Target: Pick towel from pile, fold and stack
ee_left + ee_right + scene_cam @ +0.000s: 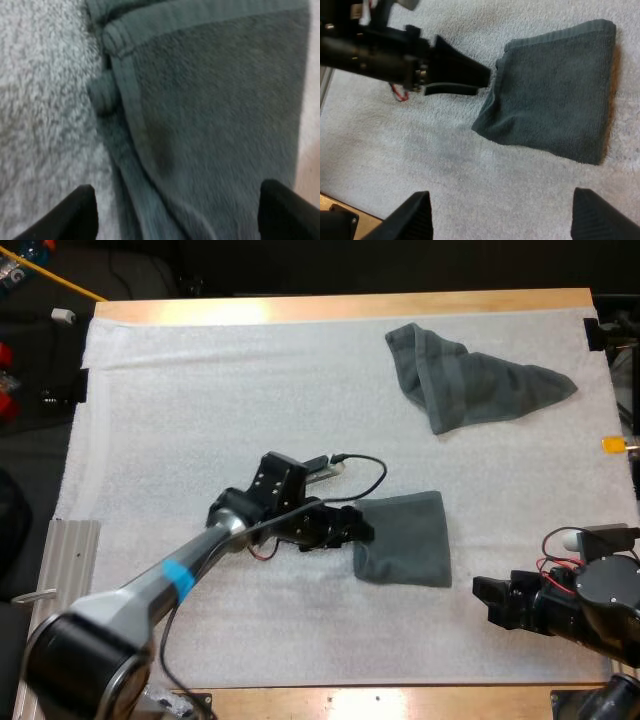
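Because its two black fingers point(80, 216) stand wide apart with nothing pinched between them, the left end effector point(362, 530) is released. It sits low at the left edge of the folded towel point(405, 540), tips pointing at that edge. From its own wrist camera, the towel's thick hemmed border and a small rolled-up bit of cloth lie just ahead of the fingers, with grey-green pile to one side and white mat point(200, 420) to the other. The right wrist view shows its tips either touching the towel's bunched corner or just short of it; I cannot tell which. The right end effector point(487, 600) is released too, its fingers point(417, 217) spread over bare mat, near the folded towel but apart from it. The folded towel lies flat as a rough rectangle near the mat's middle. The crumpled towel point(470, 385) lies well apart from it, toward the mat's far right, loose and creased, with one pointed corner stretched rightward. The mat covers the wooden bench point(350, 308), whose bare rim shows along the far side.
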